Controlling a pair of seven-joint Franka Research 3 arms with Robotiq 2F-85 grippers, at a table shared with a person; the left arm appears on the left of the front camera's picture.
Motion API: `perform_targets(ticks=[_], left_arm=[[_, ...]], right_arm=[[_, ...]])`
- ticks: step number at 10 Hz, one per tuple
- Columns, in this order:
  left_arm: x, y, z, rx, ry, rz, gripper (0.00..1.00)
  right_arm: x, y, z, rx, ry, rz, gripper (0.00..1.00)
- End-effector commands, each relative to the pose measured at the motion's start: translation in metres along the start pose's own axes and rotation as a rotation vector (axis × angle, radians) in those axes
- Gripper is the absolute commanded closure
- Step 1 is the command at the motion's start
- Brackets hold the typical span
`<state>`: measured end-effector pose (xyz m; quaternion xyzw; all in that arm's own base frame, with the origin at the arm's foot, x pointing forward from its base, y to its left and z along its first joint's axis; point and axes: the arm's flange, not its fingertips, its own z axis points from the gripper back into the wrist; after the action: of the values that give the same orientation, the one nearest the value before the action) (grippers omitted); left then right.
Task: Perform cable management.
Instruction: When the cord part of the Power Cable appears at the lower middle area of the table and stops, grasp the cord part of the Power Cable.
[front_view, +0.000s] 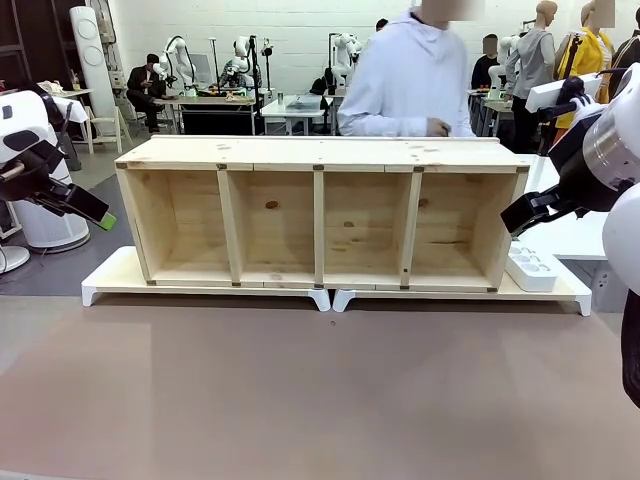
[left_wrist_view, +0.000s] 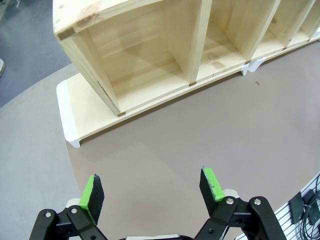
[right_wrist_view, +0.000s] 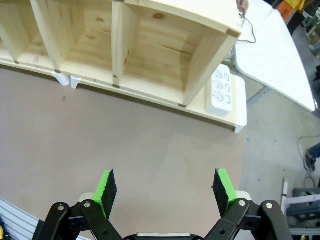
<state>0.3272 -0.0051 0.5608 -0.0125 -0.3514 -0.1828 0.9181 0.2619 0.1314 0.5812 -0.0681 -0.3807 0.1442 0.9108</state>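
**Cable management: nothing routed yet**

Nearest: left gripper (left_wrist_view: 152, 192) and right gripper (right_wrist_view: 167, 192), fingers spread wide, both empty, above the brown table (front_view: 320, 400).

Next: four-bay wooden shelf (front_view: 320, 215), bays vacant, on white-edged risers (left_wrist_view: 67, 115). White power strip (right_wrist_view: 222, 90) beside its right end, sockets unused.

Farthest: the cable (right_wrist_view: 250, 34), a short stretch dangling from the person's hand (right_wrist_view: 242, 6) behind the shelf.

Judged barely begun; all tidying remains.

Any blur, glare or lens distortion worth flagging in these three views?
Front view: even light, no glare, shelf sharp. Left wrist view: wide-angle lens bows the table edge; left gripper in focus. Right wrist view: same bowing; power strip crisp.
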Motion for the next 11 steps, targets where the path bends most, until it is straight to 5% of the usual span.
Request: perform_targets(ticks=[1,11], left_arm=[[0.0001,-0.0005,-0.0005,-0.002,0.001,0.015,0.0],[0.0001,-0.0005,-0.0005,-0.002,0.001,0.015,0.0]], right_arm=[[0.0009,-0.0017,-0.0027,-0.002,0.0,-0.004,0.0],[0.0009,-0.0017,-0.0027,-0.002,0.0,-0.004,0.0]])
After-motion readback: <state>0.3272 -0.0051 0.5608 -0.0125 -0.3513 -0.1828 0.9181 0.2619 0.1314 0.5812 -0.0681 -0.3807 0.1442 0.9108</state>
